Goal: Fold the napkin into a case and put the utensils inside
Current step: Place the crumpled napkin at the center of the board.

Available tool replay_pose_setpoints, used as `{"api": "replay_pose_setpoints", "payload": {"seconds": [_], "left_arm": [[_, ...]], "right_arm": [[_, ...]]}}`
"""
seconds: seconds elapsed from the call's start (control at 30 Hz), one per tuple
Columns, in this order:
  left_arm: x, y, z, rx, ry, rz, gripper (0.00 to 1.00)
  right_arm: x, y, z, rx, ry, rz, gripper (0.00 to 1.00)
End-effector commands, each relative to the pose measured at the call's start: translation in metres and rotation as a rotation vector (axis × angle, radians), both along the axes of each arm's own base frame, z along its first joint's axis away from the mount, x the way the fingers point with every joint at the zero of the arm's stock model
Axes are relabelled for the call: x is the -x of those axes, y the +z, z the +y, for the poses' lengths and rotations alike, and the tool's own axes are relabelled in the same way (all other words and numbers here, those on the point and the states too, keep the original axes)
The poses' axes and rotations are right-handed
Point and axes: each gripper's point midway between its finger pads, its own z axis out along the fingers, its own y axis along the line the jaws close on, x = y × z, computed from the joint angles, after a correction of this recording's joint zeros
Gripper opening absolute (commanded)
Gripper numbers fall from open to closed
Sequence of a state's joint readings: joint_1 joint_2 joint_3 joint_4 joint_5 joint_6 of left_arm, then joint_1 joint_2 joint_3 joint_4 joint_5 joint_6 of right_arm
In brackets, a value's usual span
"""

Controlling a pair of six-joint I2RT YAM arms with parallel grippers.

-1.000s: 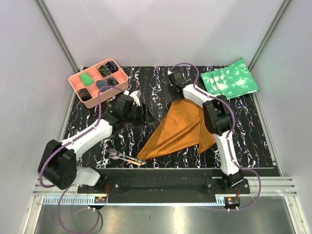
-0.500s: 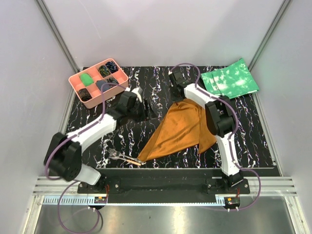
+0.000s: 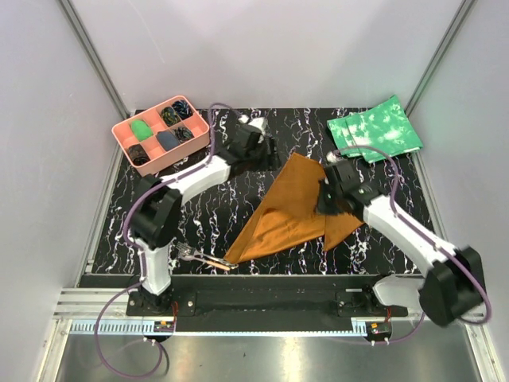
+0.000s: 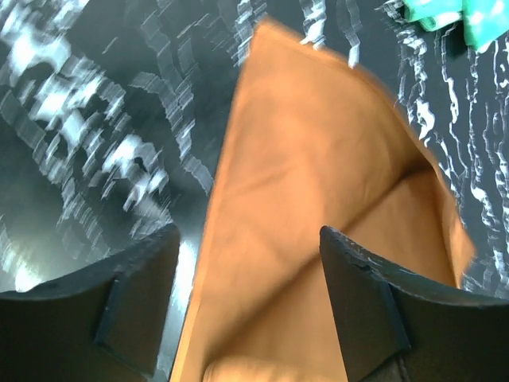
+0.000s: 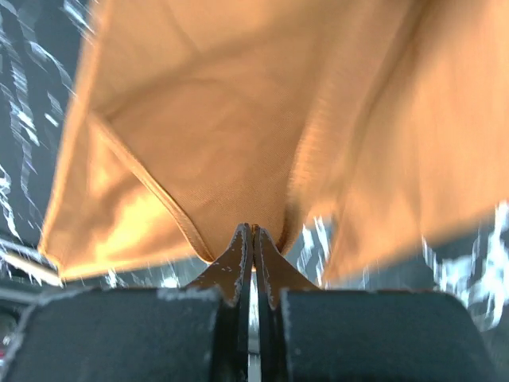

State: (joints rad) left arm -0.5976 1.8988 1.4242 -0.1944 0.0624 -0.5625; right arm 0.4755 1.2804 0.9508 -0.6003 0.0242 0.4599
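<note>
The rust-brown napkin lies folded in a long triangle in the middle of the mat, with a smaller flap at its right. My left gripper is open above the napkin's far corner; in the left wrist view the cloth fills the gap between its fingers. My right gripper is shut on a fold at the napkin's right side; the right wrist view shows the tips pinched on the cloth. The utensils, a fork and an orange-ended piece, lie by the napkin's near-left tip.
A pink compartment tray stands at the far left of the mat. Green mottled cloths lie at the far right. The black marbled mat ends near the arm bases.
My left gripper has swung from left of the napkin to its far corner. My right gripper has come back from the far corner to the napkin's right side, and the cloth's top has shifted.
</note>
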Motion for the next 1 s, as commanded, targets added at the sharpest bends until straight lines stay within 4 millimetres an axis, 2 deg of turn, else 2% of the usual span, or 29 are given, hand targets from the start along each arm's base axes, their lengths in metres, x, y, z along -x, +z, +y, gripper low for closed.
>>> {"api": "replay_pose_setpoints", "payload": {"seconds": [0.0, 0.07, 0.1, 0.13, 0.17, 0.23, 0.3, 0.4, 0.43, 0.5, 0.57, 0.63, 0.67, 0.7, 0.73, 0.83, 0.9, 0.97], "left_arm": [[-0.029, 0.005, -0.038, -0.131, -0.072, -0.139, 0.74], [-0.039, -0.011, -0.05, -0.165, -0.073, -0.129, 0.74], [-0.037, -0.019, -0.057, -0.186, -0.08, -0.123, 0.75], [-0.039, -0.038, -0.06, -0.22, -0.077, -0.106, 0.75], [-0.044, -0.033, -0.066, -0.212, -0.065, -0.114, 0.75], [-0.042, -0.05, -0.071, -0.221, -0.051, -0.079, 0.75], [-0.04, -0.05, -0.079, -0.162, -0.058, -0.045, 0.74], [-0.027, -0.048, -0.1, -0.08, -0.16, -0.034, 0.71], [-0.023, -0.052, -0.104, -0.067, -0.183, -0.016, 0.71], [-0.019, -0.065, -0.101, -0.041, -0.148, 0.063, 0.72], [-0.018, -0.085, -0.092, -0.039, -0.081, 0.152, 0.72], [-0.015, -0.1, -0.082, -0.046, -0.044, 0.211, 0.72], [-0.016, -0.107, -0.073, -0.037, -0.006, 0.251, 0.71], [-0.016, -0.108, -0.07, -0.026, 0.002, 0.266, 0.71], [-0.015, -0.111, -0.066, -0.022, 0.008, 0.28, 0.71], [-0.019, -0.104, -0.061, -0.027, -0.002, 0.258, 0.7], [-0.019, -0.091, -0.061, -0.022, -0.017, 0.234, 0.7], [-0.016, -0.084, -0.059, -0.019, -0.029, 0.227, 0.69]], "right_arm": [[0.049, 0.011, -0.014, -0.136, -0.163, 0.035, 0.0], [0.061, 0.016, -0.014, -0.221, -0.221, 0.029, 0.0], [0.071, 0.017, -0.018, -0.27, -0.252, 0.008, 0.0], [0.075, 0.018, -0.02, -0.286, -0.26, -0.001, 0.0], [0.085, 0.021, -0.019, -0.332, -0.247, -0.008, 0.0], [0.095, 0.023, -0.021, -0.369, -0.26, -0.011, 0.0], [0.104, 0.027, -0.028, -0.403, -0.284, -0.053, 0.0], [0.113, 0.025, -0.043, -0.396, -0.331, -0.087, 0.0], [0.116, 0.022, -0.047, -0.383, -0.35, -0.077, 0.0], [0.113, 0.028, -0.058, -0.371, -0.416, -0.107, 0.0], [0.112, 0.029, -0.068, -0.342, -0.467, -0.124, 0.01], [0.111, 0.029, -0.074, -0.332, -0.5, -0.134, 0.15], [0.109, 0.033, -0.078, -0.331, -0.52, -0.157, 0.17], [0.105, 0.037, -0.079, -0.347, -0.536, -0.181, 0.25], [0.099, 0.04, -0.084, -0.341, -0.56, -0.219, 0.55], [0.078, 0.052, -0.092, -0.297, -0.588, -0.313, 0.81], [0.06, 0.058, -0.095, -0.213, -0.599, -0.327, 0.94], [0.038, 0.06, -0.095, -0.081, -0.562, -0.33, 0.99]]}}
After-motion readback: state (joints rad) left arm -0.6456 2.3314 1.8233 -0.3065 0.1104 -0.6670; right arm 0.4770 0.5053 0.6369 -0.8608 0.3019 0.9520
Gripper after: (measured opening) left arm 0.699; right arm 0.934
